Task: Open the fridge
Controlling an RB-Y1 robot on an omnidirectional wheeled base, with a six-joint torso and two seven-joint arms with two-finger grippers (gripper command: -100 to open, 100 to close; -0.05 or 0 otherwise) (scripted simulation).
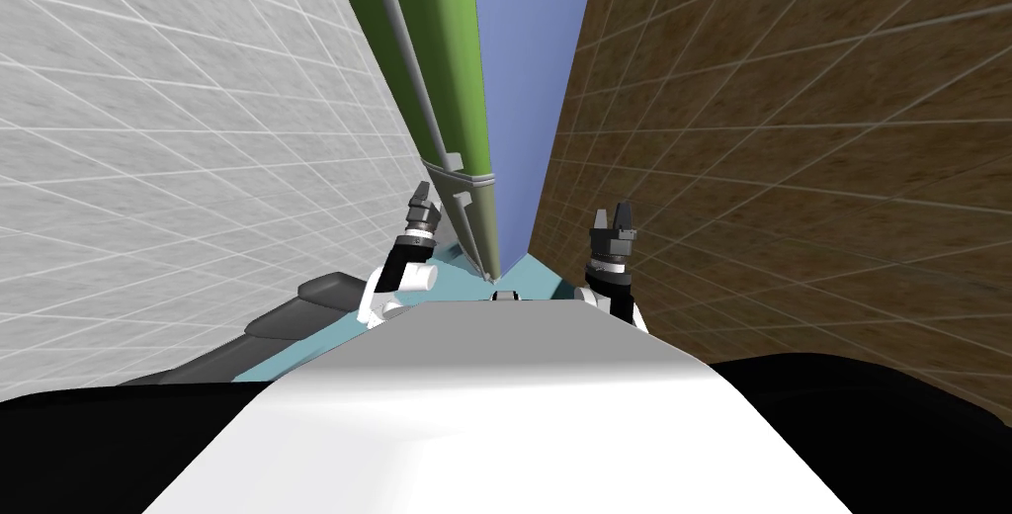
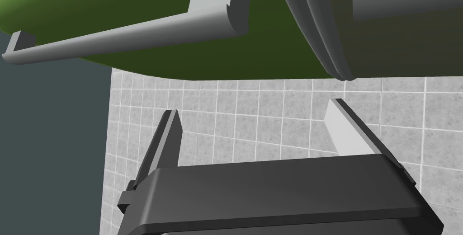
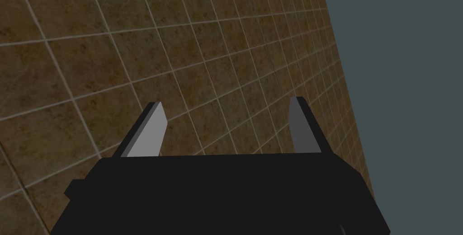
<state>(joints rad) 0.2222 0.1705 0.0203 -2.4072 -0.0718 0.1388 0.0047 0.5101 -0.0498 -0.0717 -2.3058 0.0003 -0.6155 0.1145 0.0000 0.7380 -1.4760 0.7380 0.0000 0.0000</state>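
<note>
Left end effector (image 2: 253, 108) gapes near fridge handle (image 2: 135, 32).

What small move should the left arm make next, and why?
Probably ease the left gripper forward to the grey handle on the green fridge door until the bar sits between its fingers. They stand open with nothing between them, and the handle lies beyond their tips, untouched. The right gripper, also open, hangs to the side.
</note>
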